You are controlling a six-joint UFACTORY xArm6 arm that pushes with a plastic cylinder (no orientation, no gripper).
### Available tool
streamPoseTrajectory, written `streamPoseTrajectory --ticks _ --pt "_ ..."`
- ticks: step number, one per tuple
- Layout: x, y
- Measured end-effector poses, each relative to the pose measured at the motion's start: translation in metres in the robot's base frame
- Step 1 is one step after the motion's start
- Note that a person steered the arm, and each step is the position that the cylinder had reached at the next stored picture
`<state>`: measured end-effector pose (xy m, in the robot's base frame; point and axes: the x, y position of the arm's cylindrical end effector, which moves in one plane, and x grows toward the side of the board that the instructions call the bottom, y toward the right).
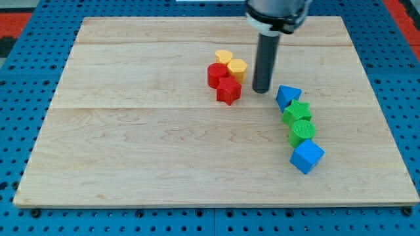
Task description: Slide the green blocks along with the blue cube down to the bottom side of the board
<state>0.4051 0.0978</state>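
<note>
My tip (261,90) rests on the wooden board (131,144), just left of and slightly above a blue triangular block (287,96). Below that block runs a touching column: a green star (297,112), a green cylinder (302,131) and a blue cube (306,157). The column leans slightly to the view's right as it goes down. The tip stands a small gap away from the blue triangular block and touches none of the green blocks.
Left of the tip sits a tight cluster: a yellow block (224,57), a yellow hexagonal block (237,67), a red cylinder (216,74) and a red star (228,90). The board's bottom edge (216,204) lies below the blue cube.
</note>
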Motion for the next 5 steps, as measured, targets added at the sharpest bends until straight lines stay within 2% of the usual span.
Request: streamPoseTrajectory --ticks 1,2,3,4,5 --pt "0.022 -0.044" --pt "0.025 -0.078" --pt "0.006 -0.097" --pt "-0.015 -0.088" --pt "-0.015 -0.019"
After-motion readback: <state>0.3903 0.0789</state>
